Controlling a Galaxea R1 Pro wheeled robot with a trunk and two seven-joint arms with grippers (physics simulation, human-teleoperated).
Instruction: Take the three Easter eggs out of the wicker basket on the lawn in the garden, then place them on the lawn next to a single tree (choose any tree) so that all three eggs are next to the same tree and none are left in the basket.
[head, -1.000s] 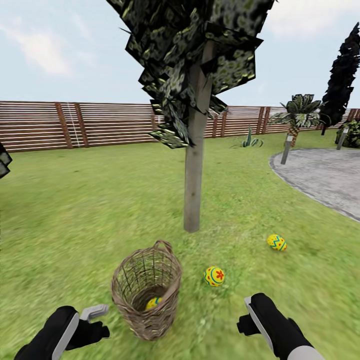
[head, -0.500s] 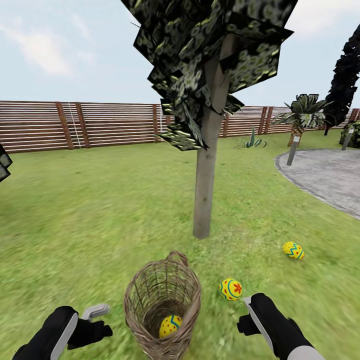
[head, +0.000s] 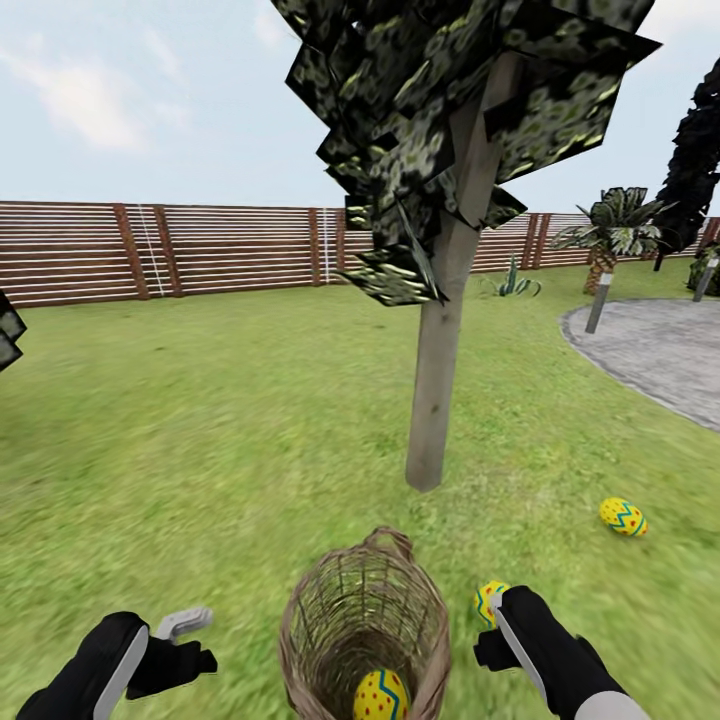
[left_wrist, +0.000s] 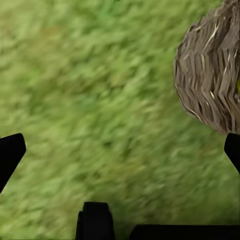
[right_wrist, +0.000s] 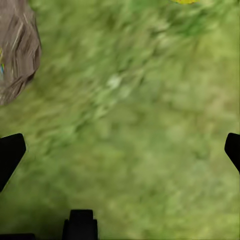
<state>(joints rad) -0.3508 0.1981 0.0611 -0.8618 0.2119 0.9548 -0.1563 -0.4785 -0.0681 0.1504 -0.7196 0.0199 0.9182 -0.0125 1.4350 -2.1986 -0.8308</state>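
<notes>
The brown wicker basket (head: 365, 625) stands on the lawn (head: 200, 430) just in front of me, between my two arms, with one yellow Easter egg (head: 381, 696) inside it. A second egg (head: 623, 516) lies on the grass to the right of the tree (head: 438, 390). A third egg (head: 487, 600) lies beside the basket, partly hidden behind my right gripper (head: 490, 630). My left gripper (head: 195, 640) hovers low to the basket's left. Both are open and empty over grass in the wrist views, where the basket (left_wrist: 210, 75) (right_wrist: 17, 50) sits off to one side.
A brown slatted fence (head: 200, 245) closes the far side of the lawn. Grey paving (head: 660, 350) with a short post (head: 598, 308) lies at the right, with a palm (head: 610, 235) and a black cypress (head: 695, 160) beyond. Open grass stretches left of the tree.
The whole view has shifted: the camera moved closer, so basket, tree and eggs sit nearer and further right. Both arms hold the same pose, grippers still open.
</notes>
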